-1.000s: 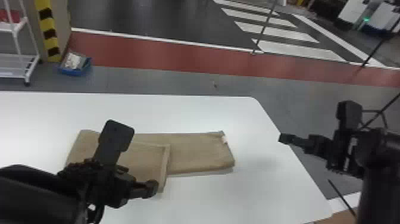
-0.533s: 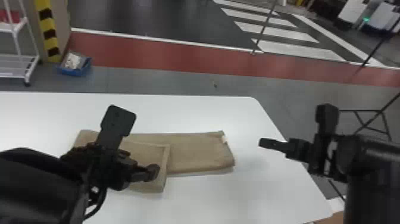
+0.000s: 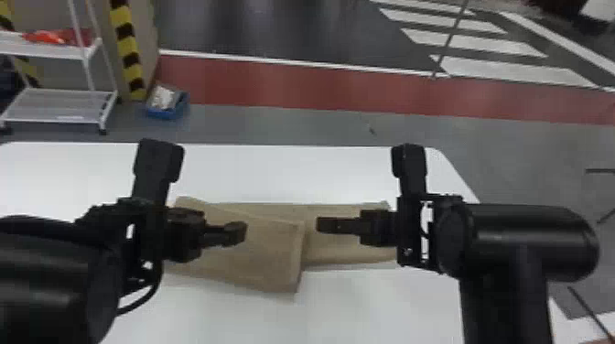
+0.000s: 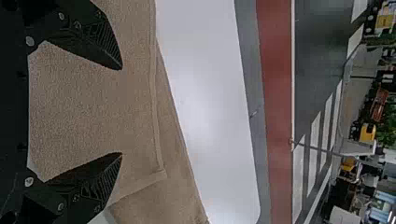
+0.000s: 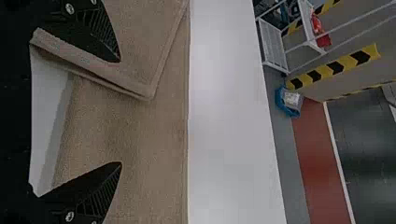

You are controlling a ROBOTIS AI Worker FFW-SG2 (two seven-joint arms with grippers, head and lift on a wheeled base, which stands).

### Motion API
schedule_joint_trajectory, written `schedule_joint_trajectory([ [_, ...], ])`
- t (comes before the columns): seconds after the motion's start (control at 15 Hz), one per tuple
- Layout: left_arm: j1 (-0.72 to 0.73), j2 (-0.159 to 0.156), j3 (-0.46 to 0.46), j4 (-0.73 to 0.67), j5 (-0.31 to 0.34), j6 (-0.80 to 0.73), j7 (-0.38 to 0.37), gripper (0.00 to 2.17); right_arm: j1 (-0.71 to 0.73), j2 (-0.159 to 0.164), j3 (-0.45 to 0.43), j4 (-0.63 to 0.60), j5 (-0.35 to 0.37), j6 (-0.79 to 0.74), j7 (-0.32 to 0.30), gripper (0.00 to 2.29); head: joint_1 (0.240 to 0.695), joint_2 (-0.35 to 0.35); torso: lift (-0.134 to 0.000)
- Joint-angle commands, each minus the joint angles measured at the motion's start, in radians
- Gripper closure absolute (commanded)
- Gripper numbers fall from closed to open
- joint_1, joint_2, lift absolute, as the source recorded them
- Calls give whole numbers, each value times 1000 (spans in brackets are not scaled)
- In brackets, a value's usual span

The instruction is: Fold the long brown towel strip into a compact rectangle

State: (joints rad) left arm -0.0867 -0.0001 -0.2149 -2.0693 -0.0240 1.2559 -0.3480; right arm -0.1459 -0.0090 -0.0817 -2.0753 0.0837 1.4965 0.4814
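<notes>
Arms lie nearest: the left black jointed arm (image 3: 50, 274) comes in from eight o'clock of the head view, the right black jointed arm (image 3: 526, 242) from four. The black left gripper (image 3: 224, 233) is poised over the folded part of the long brown towel strip (image 3: 352, 251), and its own wrist view shows the left gripper (image 4: 120, 111) with two ridged fingers spread apart, brown cloth showing through the gap. The black right gripper (image 3: 343, 225) is at five o'clock, above the single-looking stretch; its wrist view likewise has the right gripper (image 5: 120, 113) parted, the hemmed end of the folded panel and the cloth beneath seen between and behind its fingers. The towel lies crosswise at about six o'clock, its left part turned over onto the rest as a hemmed brown panel (image 3: 265, 256) set askew, one near corner poking past the lower layer's edge. Under it all is the smooth white desk (image 3: 283, 169). Beyond, at ten o'clock, a blue tray (image 3: 167, 113) sits on the grey floor (image 3: 274, 123) near a white metal rack (image 3: 59, 98). A red floor strip (image 3: 293, 87) crosses at twelve, and white crosswalk bars (image 3: 508, 71) lie toward two.
</notes>
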Motion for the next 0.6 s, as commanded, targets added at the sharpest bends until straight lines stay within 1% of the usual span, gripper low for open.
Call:
schedule_joint_trajectory([
  [0.0,22,-3,58,-17,9,-69,10,269,-18,10,48,89,36,-77,0,103,695,-147,-124],
  [0.13,45,-3,121,-17,35,-183,35,269,-29,10,56,135,51,-110,0,107,695,-116,-124],
  [0.27,56,-3,164,-15,68,-207,49,269,-35,10,51,173,48,-147,5,107,695,-89,-124],
  [0.33,59,-3,173,-12,78,-207,47,269,-38,10,50,199,44,-169,11,110,695,-68,-124],
  [0.53,76,-3,173,-12,87,-229,37,269,-40,10,66,259,27,-236,23,120,695,-50,-124],
])
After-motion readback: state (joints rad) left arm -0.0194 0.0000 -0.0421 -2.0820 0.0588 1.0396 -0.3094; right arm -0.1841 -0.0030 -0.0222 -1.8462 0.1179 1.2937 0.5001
